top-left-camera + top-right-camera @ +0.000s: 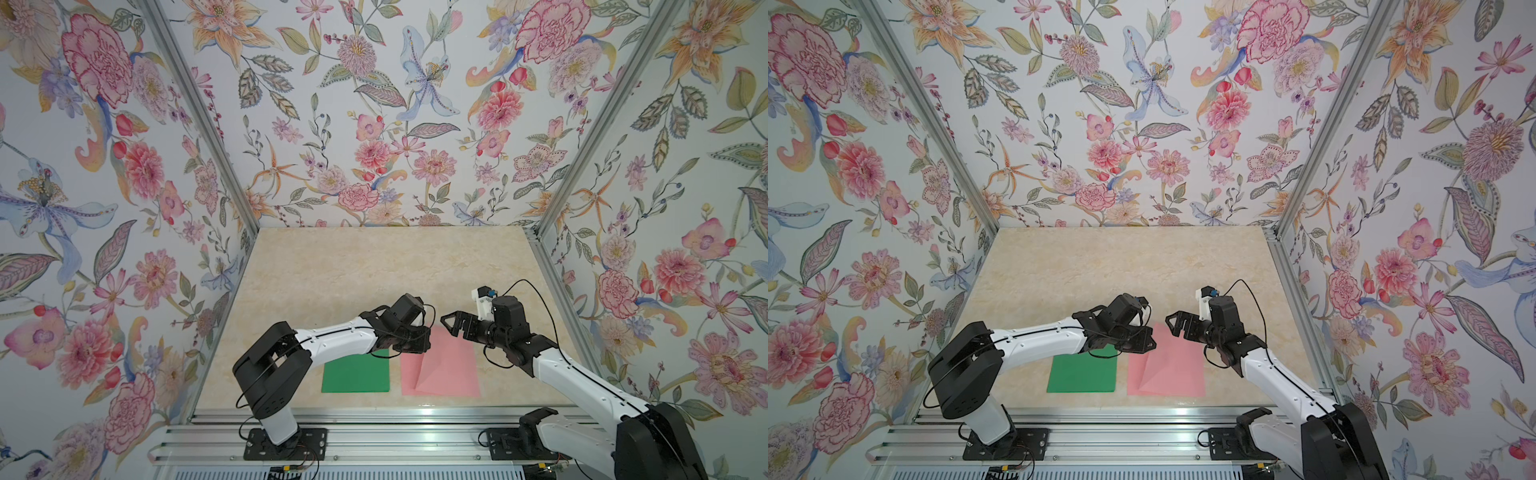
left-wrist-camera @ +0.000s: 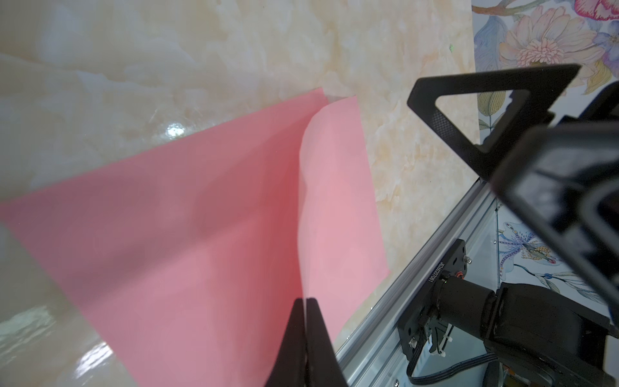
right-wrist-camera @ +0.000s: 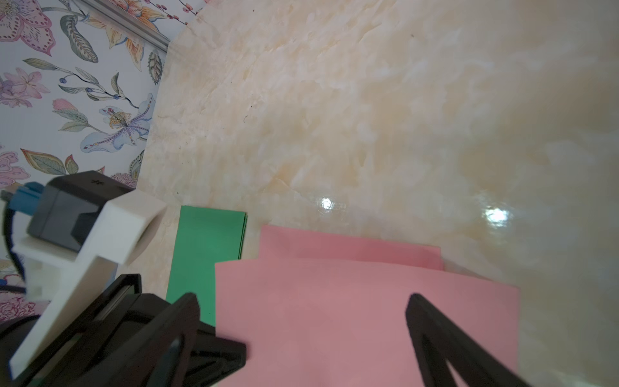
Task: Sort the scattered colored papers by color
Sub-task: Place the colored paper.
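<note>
Green papers [image 1: 355, 372] lie in a squared, flat pile on the counter [image 1: 374, 270], just left of the pink stack [image 1: 459, 374]. A narrow strip of bare counter runs between the two. In the right wrist view the pile's edge shows more than one green layer. The left arm reaches over the pile's far edge toward the pink stack's far-left corner.

Above that corner hangs the left tool [image 2: 306, 306], clenched on one pink sheet [image 3: 335, 311]. In the left wrist view its two fingers are pressed together with the paper's edge running into the seam. The sheet rises from the pink stack and curls. Its lower part seems to rest on the papers below, though the top views are too flat to be sure.

The rest of the pink stack lies flat, with its near edge level with the near edge of the green papers.

Over the pink stack's far-right corner hangs the right tool [image 1: 448, 325], its fingers spread wide and gripping nothing. It points toward the left tool, near it but apart.
</note>
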Robot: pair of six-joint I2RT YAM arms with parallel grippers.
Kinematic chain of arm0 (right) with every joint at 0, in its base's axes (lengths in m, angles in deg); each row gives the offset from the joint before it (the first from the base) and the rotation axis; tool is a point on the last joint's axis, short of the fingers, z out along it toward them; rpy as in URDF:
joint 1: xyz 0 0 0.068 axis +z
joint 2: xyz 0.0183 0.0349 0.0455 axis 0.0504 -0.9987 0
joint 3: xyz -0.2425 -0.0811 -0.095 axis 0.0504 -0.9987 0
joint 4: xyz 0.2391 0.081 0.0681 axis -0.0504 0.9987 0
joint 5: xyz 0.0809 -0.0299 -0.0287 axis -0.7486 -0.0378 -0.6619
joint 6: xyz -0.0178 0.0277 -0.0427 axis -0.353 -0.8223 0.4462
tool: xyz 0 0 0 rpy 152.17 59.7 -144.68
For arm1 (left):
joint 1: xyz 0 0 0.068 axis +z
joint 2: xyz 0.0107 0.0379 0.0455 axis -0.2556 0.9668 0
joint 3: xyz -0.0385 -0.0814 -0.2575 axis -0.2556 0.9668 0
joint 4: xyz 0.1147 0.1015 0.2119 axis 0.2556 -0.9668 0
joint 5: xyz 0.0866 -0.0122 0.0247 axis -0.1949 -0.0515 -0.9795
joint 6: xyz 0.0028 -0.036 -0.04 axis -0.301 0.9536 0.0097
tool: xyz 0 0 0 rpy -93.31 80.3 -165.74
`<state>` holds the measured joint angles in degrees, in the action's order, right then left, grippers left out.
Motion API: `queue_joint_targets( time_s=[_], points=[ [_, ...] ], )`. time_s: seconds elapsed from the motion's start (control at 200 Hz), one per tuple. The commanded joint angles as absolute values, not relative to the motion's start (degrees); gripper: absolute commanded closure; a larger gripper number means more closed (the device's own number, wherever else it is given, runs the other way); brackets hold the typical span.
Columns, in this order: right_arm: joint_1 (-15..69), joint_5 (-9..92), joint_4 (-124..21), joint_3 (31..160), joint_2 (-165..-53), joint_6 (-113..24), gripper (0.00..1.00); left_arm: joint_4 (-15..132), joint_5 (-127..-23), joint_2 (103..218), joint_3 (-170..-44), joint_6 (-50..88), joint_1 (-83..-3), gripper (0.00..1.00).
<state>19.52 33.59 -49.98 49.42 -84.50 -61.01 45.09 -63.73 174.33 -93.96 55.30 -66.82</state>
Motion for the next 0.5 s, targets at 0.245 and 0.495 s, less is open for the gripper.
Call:
queue_joint_targets(
  time_s=[0.245, 0.495],
  points=[
    [20.5, 35.8, -50.6, 46.8, -82.1, -61.7, 0.0, 43.3, -67.2, 169.0, -89.9, 54.6, -65.6, 1.0],
    [21.3, 35.8, -51.5, 46.6, -82.6, -62.0, 0.0, 43.0, -67.6, 168.3, -89.6, 54.5, -65.5, 1.0]
  ],
)
